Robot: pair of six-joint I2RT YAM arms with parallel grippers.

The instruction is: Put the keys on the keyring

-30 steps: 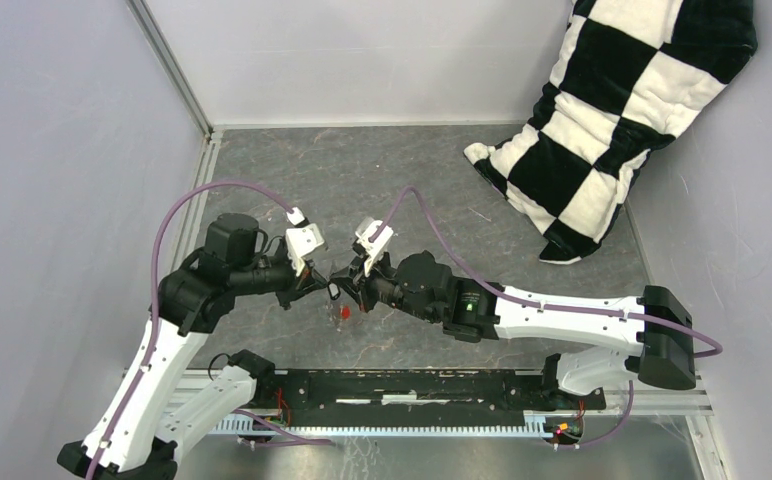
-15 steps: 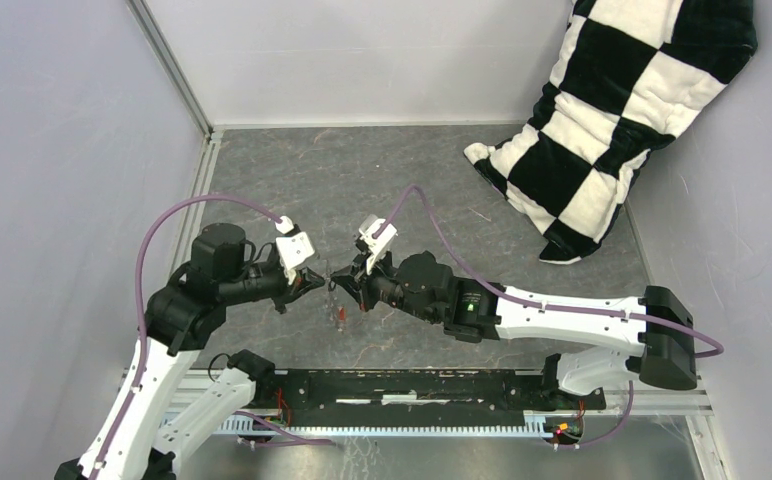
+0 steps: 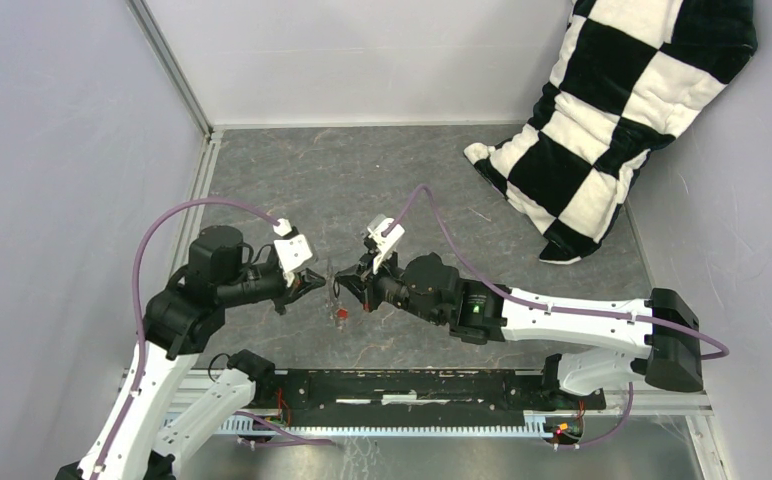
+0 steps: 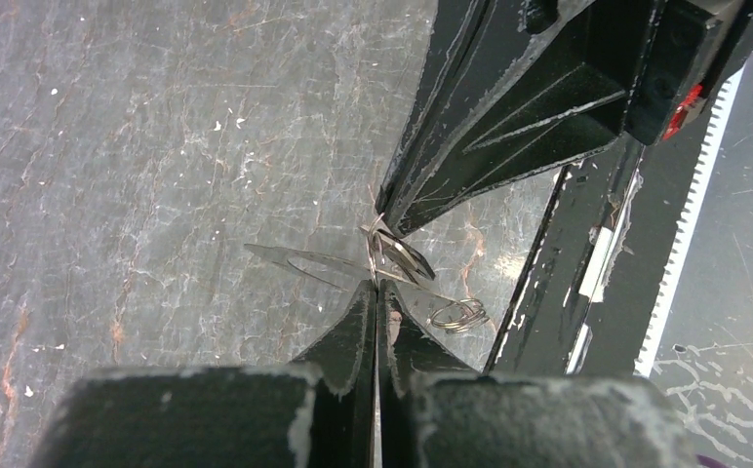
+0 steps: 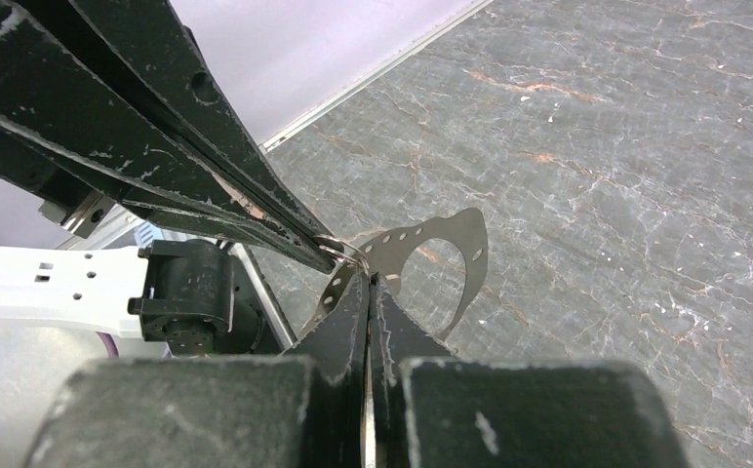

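Note:
In the right wrist view my right gripper (image 5: 368, 280) is shut on the keyring (image 5: 429, 244), a thin flat grey metal hoop with small holes along one side, held above the table. My left gripper (image 4: 375, 285) is shut on a small wire ring (image 4: 399, 251) at the hoop's edge, and the hoop shows edge-on (image 4: 290, 261). The left fingers (image 5: 207, 180) meet that wire ring (image 5: 341, 246) just in front of my right jaws. In the top view both grippers, left (image 3: 315, 282) and right (image 3: 350, 290), meet tip to tip. The red-headed key (image 3: 342, 314) shows just below them. The black key is not discernible.
A small wire ring (image 4: 457, 314) of the keyring is held above the grey marbled table (image 3: 412, 180) below the left jaws. The black rail with a white toothed strip (image 3: 412, 400) runs along the near edge. A black-and-white checked pillow (image 3: 612, 110) leans at the back right.
My left arm has turned its gripper slightly. My right wrist has shifted slightly right. Both grippers stay shut, tips together.

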